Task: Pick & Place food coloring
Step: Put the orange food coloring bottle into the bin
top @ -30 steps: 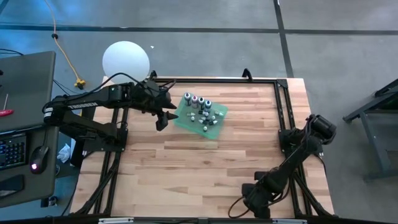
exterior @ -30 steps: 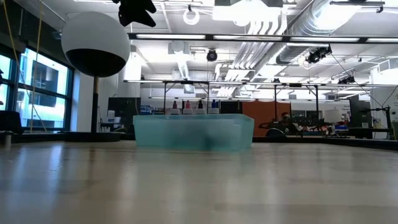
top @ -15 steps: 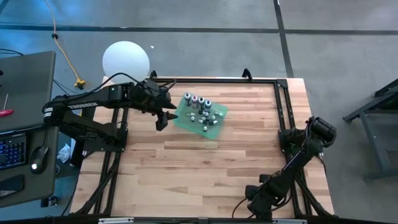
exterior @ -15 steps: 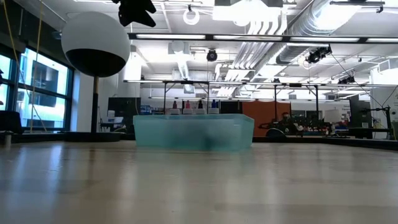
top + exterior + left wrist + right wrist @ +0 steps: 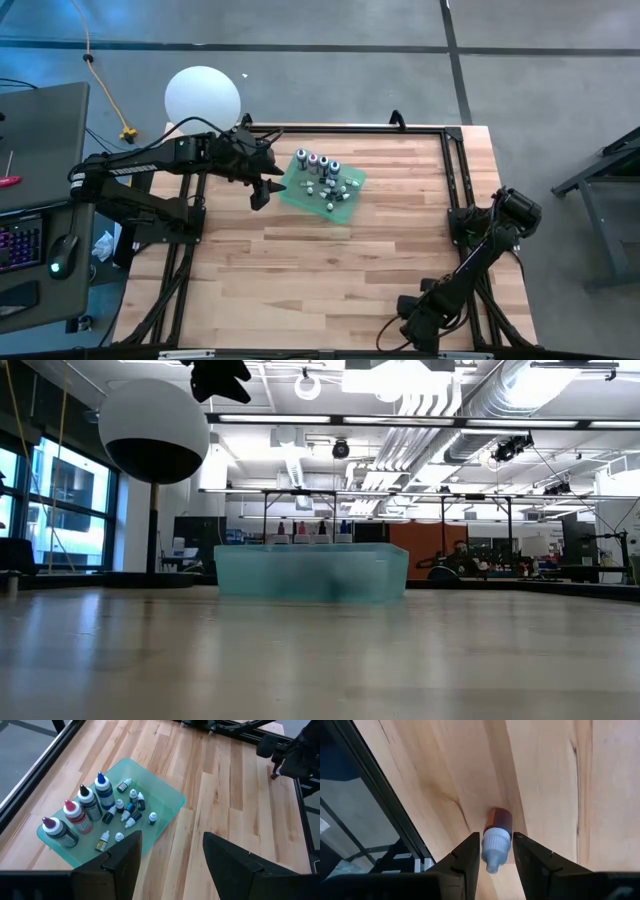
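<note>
Right gripper [image 5: 496, 851] was down at about 5 o'clock on the table [image 5: 330, 260], near the front edge, fingers part open around a small brown bottle [image 5: 497, 832] with a white cap, its body against the wood. Further back, around 11 o'clock, the left gripper [image 5: 171, 851] hung above the table with fingers spread wide and nothing between them, just beside the green tray [image 5: 167, 795]. The rest of the food coloring [image 5: 107, 807] sat in that tray, four taller bottles in a row and little ones scattered next to them.
</note>
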Controlling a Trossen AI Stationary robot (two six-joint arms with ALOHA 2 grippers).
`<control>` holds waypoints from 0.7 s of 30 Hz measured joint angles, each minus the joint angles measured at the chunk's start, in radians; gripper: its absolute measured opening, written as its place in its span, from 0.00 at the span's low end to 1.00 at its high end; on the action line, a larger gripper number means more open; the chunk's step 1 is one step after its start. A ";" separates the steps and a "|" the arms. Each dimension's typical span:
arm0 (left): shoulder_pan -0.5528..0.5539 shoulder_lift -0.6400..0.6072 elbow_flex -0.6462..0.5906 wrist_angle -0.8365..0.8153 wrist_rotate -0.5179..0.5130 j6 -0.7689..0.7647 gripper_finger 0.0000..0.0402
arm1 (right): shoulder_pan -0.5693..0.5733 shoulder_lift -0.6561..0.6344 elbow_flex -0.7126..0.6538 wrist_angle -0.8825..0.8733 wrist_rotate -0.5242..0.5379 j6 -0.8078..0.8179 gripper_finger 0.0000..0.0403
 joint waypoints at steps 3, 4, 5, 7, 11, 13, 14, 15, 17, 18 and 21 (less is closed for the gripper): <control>0.000 0.000 0.000 0.000 0.000 0.000 0.52 | 0.000 0.000 0.000 0.001 0.022 0.000 0.27; 0.000 0.000 0.000 0.000 0.000 0.000 0.52 | 0.000 0.000 0.000 0.003 0.030 0.000 0.27; 0.000 0.000 0.000 0.000 0.000 0.000 0.52 | 0.000 0.000 0.000 0.010 0.039 0.000 0.27; 0.000 0.000 0.000 0.000 0.000 0.000 0.52 | 0.000 0.000 0.000 0.026 0.057 -0.001 0.26; 0.000 0.000 0.000 0.000 0.000 0.000 0.52 | 0.000 0.000 0.000 0.046 0.059 0.000 0.19; 0.000 0.000 0.000 0.000 0.000 0.000 0.52 | 0.000 0.000 0.000 0.046 0.049 0.000 0.14; 0.000 0.000 0.000 0.000 0.000 0.000 0.52 | 0.000 0.000 0.000 0.046 0.047 0.000 0.11; 0.000 0.000 0.000 0.000 0.000 0.000 0.52 | -0.001 0.000 0.000 0.046 0.047 0.000 0.07; 0.000 0.000 0.000 0.000 0.000 0.000 0.52 | -0.012 0.000 0.000 0.046 0.058 -0.001 0.02; 0.000 0.000 0.000 0.000 0.000 0.000 0.52 | -0.022 0.000 0.000 0.046 0.071 -0.004 0.01; 0.000 0.000 0.000 0.002 0.000 0.000 0.52 | -0.076 0.000 0.002 0.051 0.150 -0.019 0.02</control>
